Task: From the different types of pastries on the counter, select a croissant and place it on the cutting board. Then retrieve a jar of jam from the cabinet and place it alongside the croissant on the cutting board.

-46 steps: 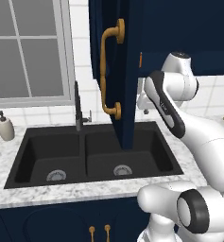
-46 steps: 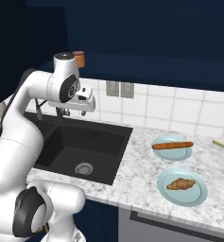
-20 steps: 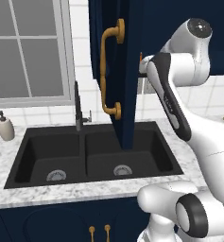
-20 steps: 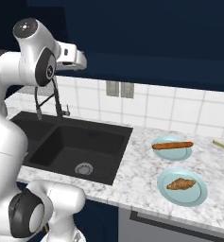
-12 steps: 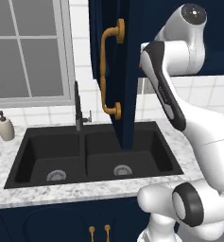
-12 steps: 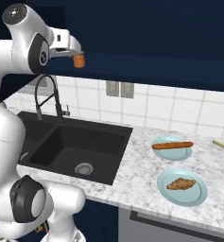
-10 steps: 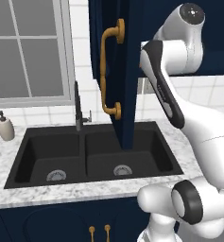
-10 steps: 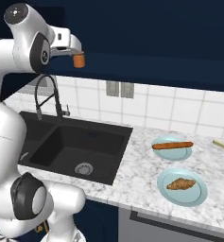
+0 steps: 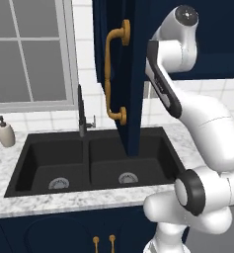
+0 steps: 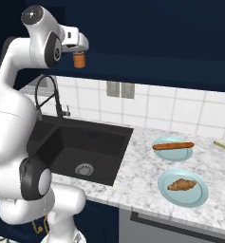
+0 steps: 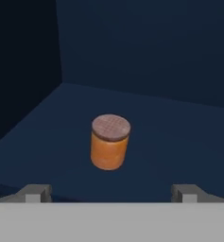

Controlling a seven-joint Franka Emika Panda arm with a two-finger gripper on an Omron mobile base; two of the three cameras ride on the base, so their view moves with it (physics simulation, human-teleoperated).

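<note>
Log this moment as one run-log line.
phase: reaching into navy blue wall cabinet | gripper: open, holding nothing | small orange-red jam jar: upright on shelf, ahead of fingertips | golden-brown croissant: on its blue plate

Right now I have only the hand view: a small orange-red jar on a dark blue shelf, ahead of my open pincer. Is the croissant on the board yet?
Observer: No. The small golden-brown croissant lies on a round pale blue plate on the white-grey marbled counter.
Operator: What's beside it?
Observer: A long thin orange-brown sausage on a second pale blue plate, nearer the wall.
Operator: Anything under my arm?
Observer: The black double sink, with the open navy cabinet door hanging over it.
</note>
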